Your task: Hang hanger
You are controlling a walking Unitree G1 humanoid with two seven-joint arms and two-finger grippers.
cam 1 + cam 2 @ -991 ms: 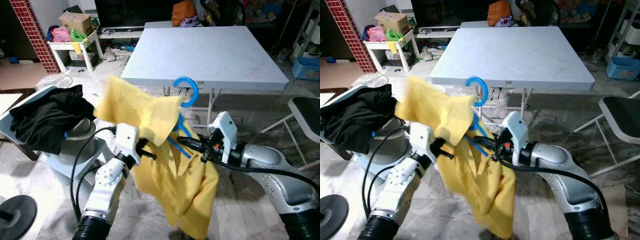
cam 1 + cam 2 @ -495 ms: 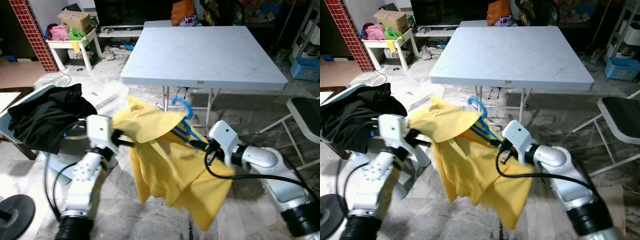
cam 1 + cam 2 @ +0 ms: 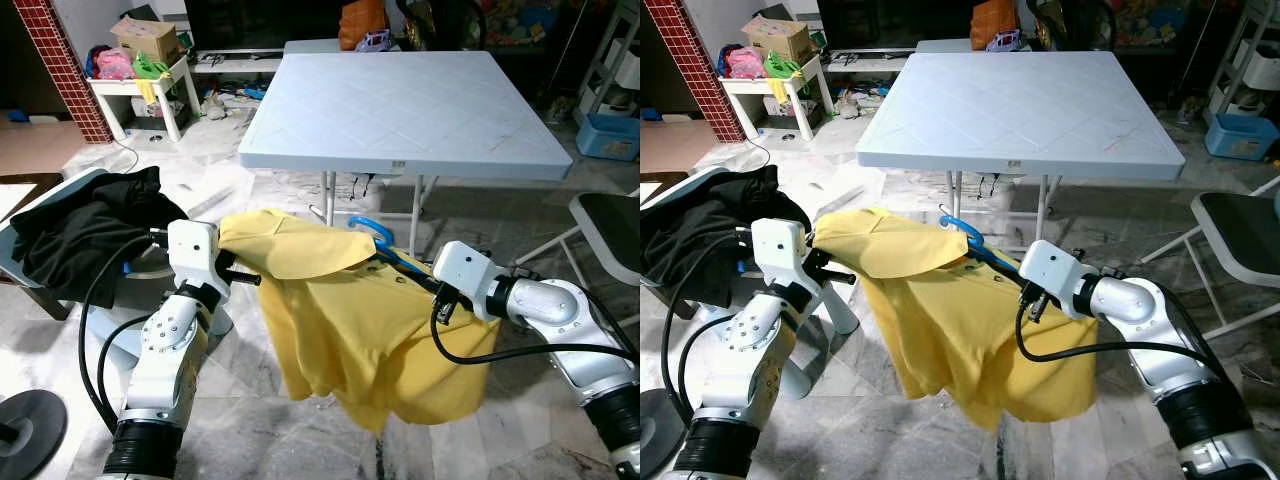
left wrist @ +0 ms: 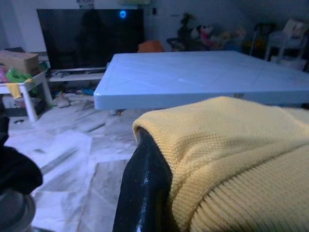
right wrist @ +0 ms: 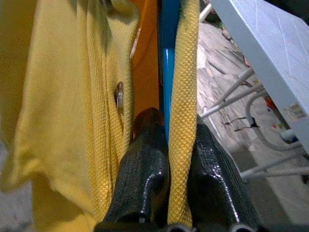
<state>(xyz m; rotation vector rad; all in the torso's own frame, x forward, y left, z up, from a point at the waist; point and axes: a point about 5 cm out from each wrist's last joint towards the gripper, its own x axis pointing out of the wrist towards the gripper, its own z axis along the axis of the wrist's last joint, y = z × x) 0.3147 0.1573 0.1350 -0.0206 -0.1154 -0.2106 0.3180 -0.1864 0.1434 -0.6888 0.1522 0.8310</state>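
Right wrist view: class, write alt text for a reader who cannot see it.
Two black fingers of the right end effector pinch a band of yellow knit shirt beside a blue hanger. A white table edge and its legs stand behind.

A shirt [image 3: 370,330] is stretched between the left claw [image 3: 238,273] and the right claw [image 3: 420,283], with a hanger [image 3: 375,235] inside it. Behind them a table [image 3: 410,100] is placed; dark clothes [image 3: 80,235] are piled to the left.
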